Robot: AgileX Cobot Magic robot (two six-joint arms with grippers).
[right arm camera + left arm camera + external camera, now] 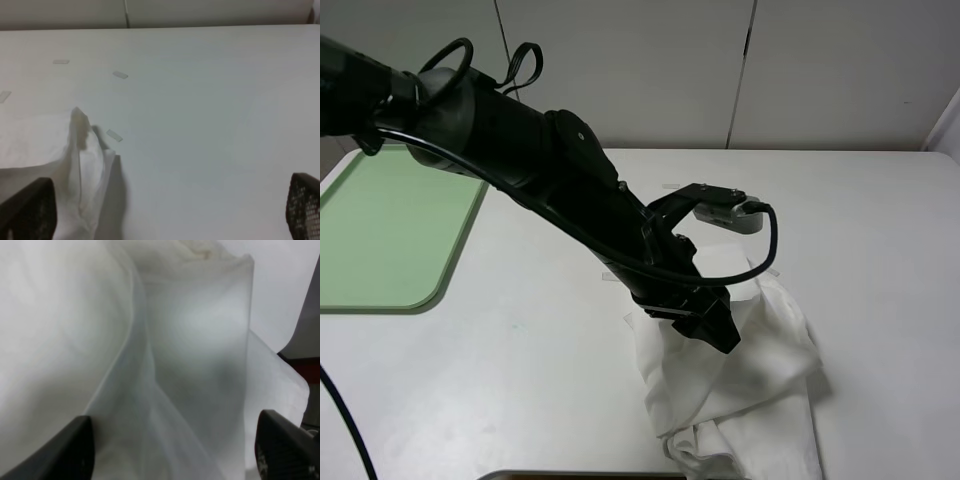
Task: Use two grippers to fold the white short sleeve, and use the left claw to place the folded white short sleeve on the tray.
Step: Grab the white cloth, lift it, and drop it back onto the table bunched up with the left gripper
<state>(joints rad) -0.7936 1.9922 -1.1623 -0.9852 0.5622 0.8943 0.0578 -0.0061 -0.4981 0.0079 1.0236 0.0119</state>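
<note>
Now your black left claw (715, 330) hovers above the wrinkled thin white short sleeve (750, 390) bunched near the white table's (520, 380) front edge, jaws part-spread with fabric below; your right gripper (170, 220) gapes wide, empty; the light green plastic tray (380, 230) sits well apart.

White on white here: the white short sleeve (740, 380) is plain, no print, its folds shading to soft grey, on a table (520, 380) just as pale. The tray (380, 240) is a flat light green, no pattern. The left claw (710, 325) is glossy black, its cable (760, 245) black too, with a silver-grey camera block (730, 215) above. Small translucent white tape strips (120, 75) dot the tabletop. The right gripper (170, 220) has black fingertips (304, 207) with a fine mesh texture.
</note>
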